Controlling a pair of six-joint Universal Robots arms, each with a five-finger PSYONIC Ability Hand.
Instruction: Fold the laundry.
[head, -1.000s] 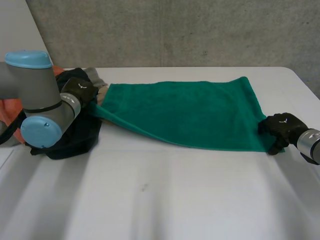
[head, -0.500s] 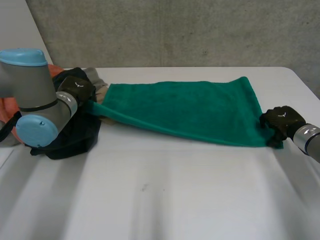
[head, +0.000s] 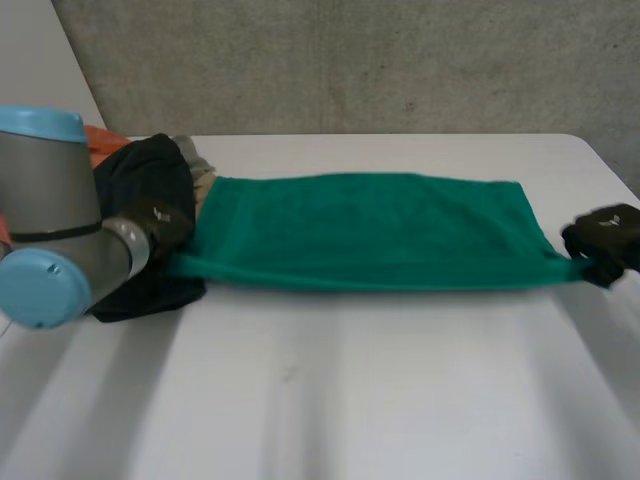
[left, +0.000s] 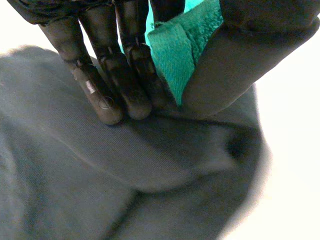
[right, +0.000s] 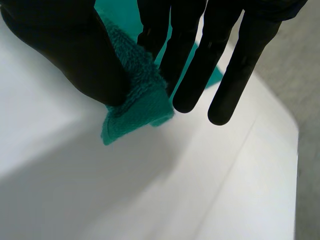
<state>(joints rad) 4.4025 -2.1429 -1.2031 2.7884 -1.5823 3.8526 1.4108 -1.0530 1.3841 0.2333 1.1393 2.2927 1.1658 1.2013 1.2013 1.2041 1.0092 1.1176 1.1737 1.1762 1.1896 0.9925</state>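
A green towel hangs stretched between my two hands a little above the white table. My left hand pinches the towel's near left corner between thumb and fingers, above a dark garment. At the table's right side, my right hand pinches the near right corner between its thumb and fingers. The towel's far edge lies toward the wall.
A pile of laundry sits at the table's left: a dark garment, an orange piece and a beige one. The concrete wall stands behind. The table's right edge runs just beyond my right hand.
The right hand moved outward and lifted its corner, pulling the towel taut and straight. The right hand closed on its corner.
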